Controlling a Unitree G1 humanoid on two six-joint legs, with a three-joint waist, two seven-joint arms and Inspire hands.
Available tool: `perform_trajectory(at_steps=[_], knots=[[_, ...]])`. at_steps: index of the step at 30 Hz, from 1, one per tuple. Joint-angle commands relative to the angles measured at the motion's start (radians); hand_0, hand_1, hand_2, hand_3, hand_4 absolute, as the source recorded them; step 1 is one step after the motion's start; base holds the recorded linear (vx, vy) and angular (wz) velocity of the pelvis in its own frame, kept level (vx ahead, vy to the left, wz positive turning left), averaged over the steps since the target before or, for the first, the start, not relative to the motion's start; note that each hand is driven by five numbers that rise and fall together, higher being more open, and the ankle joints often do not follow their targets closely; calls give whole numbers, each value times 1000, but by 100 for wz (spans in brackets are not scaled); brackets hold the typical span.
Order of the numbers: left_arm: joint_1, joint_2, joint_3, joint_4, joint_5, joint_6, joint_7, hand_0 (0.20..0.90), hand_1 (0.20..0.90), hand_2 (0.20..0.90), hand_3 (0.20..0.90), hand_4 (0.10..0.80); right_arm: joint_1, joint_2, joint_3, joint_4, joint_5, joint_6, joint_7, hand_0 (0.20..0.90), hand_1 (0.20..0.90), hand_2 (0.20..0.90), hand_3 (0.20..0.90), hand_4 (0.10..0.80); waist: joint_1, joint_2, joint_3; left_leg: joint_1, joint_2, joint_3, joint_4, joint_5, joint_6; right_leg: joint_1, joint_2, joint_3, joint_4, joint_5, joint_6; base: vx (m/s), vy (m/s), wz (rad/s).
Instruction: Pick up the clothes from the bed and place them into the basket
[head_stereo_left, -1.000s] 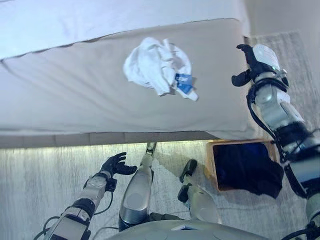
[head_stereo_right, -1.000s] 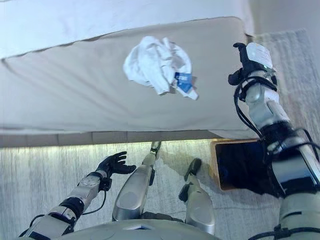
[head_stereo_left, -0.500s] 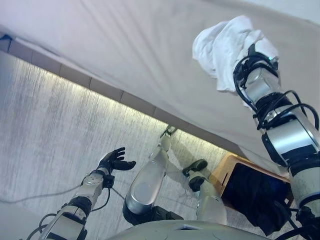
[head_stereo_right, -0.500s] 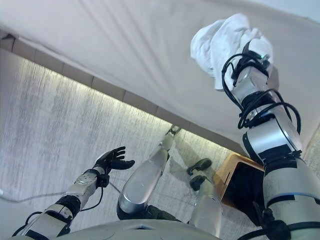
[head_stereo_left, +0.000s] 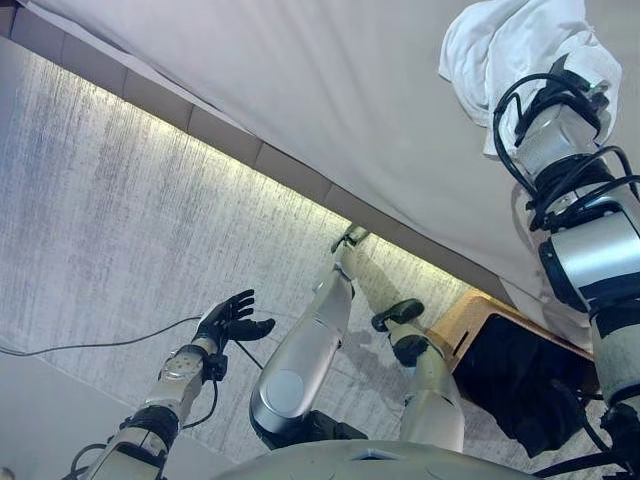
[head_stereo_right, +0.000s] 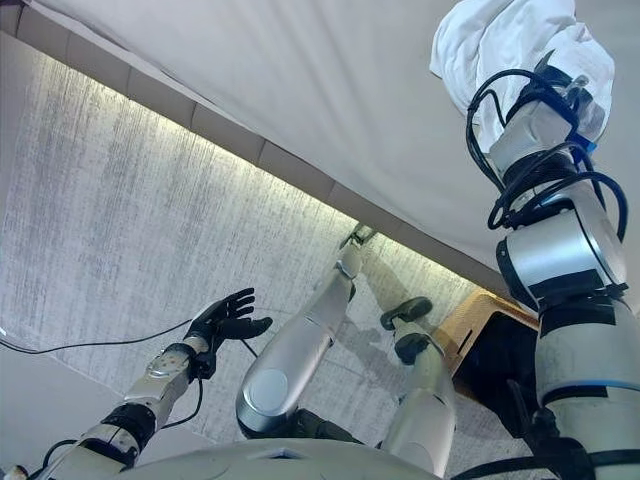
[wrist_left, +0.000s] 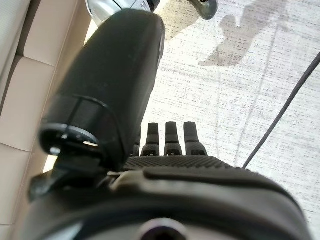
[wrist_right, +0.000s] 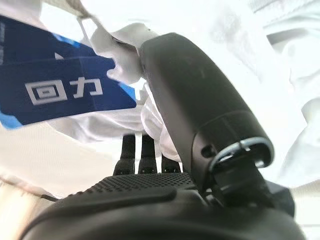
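Bunching white garment (head_stereo_left: 510, 45), blue print.

Crumpled white cloth garment (head_stereo_left: 510, 45), matt bedsheet (head_stereo_left: 330, 110), seemingly wooden basket (head_stereo_left: 470, 322), rough-woven carpet (head_stereo_left: 110, 250).

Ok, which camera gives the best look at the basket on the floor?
The left eye view: the basket shows its wooden rim and dark contents on the floor beside the bed. The right eye view shows only part of it, behind the right arm. Neither wrist view shows it.
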Motion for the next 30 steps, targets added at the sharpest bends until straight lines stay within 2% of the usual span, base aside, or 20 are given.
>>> perform_trajectory(at_steps=[1, 5, 11, 15, 16, 19, 22, 25, 30], knots=[[99, 78, 26, 37, -8, -28, 17, 900, 900, 900, 900, 800, 37, 4, 37, -99, 91, -113, -47, 300, 300, 300, 200, 100, 20, -31, 2, 56, -7, 118, 9, -101, 120, 8, 63, 33, -24, 103, -20, -10, -88, -9], [100, 79, 43, 59, -8, -30, 41, 900, 900, 900, 900, 800, 17, -18, 40, -224, 111, -191, -123, 300, 300, 300, 200, 100, -1, -56, 2, 124, 19, 134, -34, -102, 109, 70, 82, 56, -74, 108, -20, -24, -77, -15], [81, 76, 84, 88, 31, 8, 82, 900, 900, 900, 900, 800, 48, -85, -25, -498, 93, -223, -157, 300, 300, 300, 200, 100, -55, -99, -1, 346, 60, 192, -139, -108, 86, 265, 115, 123, -196, 111, -20, -3, -85, -28], [95, 70, 79, 88, 92, 60, 85, 900, 900, 900, 900, 800, 142, -166, -101, -659, 59, -210, -142, 300, 300, 300, 200, 100, -117, -130, -112, 474, 79, 239, -217, -120, 74, 388, 148, 169, -321, 122, -16, 47, -83, -27], [96, 70, 76, 87, 106, 65, 83, 900, 900, 900, 900, 800, 167, -177, -119, -686, 52, -209, -153, 300, 300, 300, 200, 100, -128, -128, -126, 478, 78, 247, -223, -98, 78, 395, 148, 164, -340, 148, -20, -25, -31, -30], [107, 52, 65, 105, 162, 96, 87, 900, 900, 900, 900, 800, 260, -220, -196, -785, 20, -214, -156, 300, 300, 300, 200, 100, -183, -136, -212, 564, 88, 291, -278, -98, 73, 453, 162, 202, -402, 170, -16, 50, -15, -26], [87, 23, 46, 171, 225, 129, 80, 900, 900, 900, 900, 800, 335, -276, -266, -862, 22, -232, -138, 300, 300, 300, 200, 100, -264, -132, -319, 660, 95, 357, -328, -107, 71, 503, 177, 255, -457, 188, -18, 80, 5, -43], [78, 2, 38, 197, 246, 140, 77, 900, 900, 900, 900, 800, 394, -305, -313, -914, 23, -251, -155, 300, 300, 300, 200, 100, -312, -122, -371, 696, 96, 389, -338, -117, 74, 513, 180, 284, -475, 198, -21, 53, 41, -47], [72, -43, 33, 250, 275, 131, 77, 900, 900, 900, 900, 800, 549, -364, -461, -1024, 54, -294, -180, 300, 300, 300, 200, 100, -413, -99, -441, 773, 94, 466, -344, -158, 82, 536, 182, 353, -510, 216, -19, 14, 23, -47]])
